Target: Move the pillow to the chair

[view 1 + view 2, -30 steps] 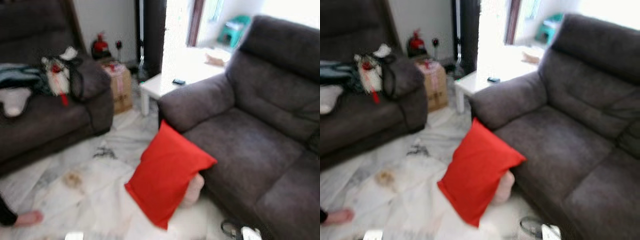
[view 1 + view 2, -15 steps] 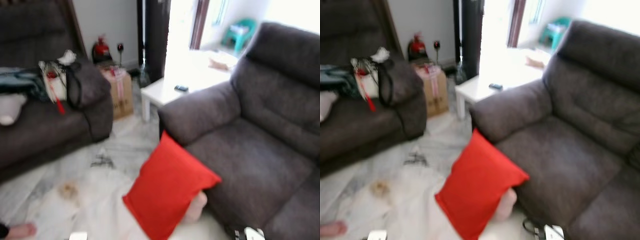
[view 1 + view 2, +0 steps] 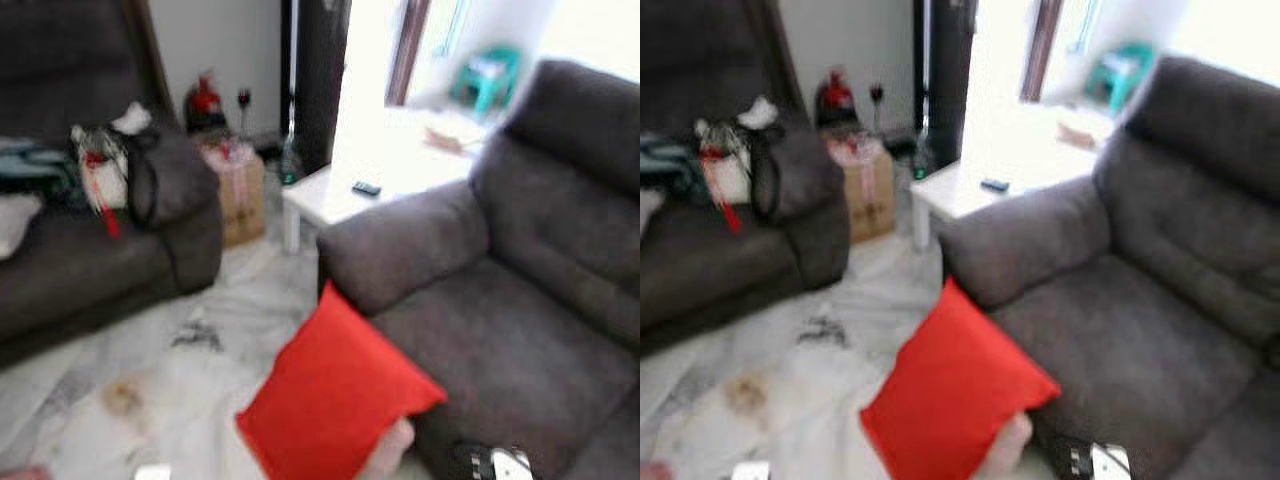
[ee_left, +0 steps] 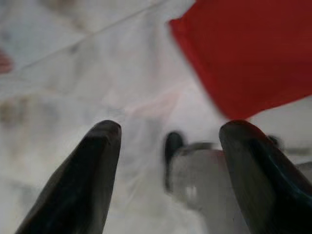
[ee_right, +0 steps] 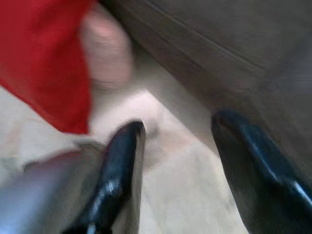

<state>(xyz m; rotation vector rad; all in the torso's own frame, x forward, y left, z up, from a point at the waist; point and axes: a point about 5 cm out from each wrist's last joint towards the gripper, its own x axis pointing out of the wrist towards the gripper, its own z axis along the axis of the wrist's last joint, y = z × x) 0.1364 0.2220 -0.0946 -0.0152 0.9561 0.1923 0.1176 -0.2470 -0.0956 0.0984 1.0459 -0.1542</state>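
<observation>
Marble floor [image 3: 150, 350] before a grey chair [image 3: 520, 300], red pillow [image 3: 335, 400] propped against its front.
Head views: blurred, what seems a pink cushion [image 3: 1005, 450] under the pillow. Left wrist: left gripper [image 4: 168, 146] fingers spread, empty, above floor beside the pillow. Right wrist: right gripper [image 5: 187, 146] fingers parted, empty, near the chair's base.

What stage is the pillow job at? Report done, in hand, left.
Done: nothing yet; the red pillow leans on the floor against the front of the grey chair. In hand: both claws are open and empty, the left claw over the floor beside the pillow, the right claw by the chair's base. Left: grasp the pillow, lift it, set it on the seat.
</observation>
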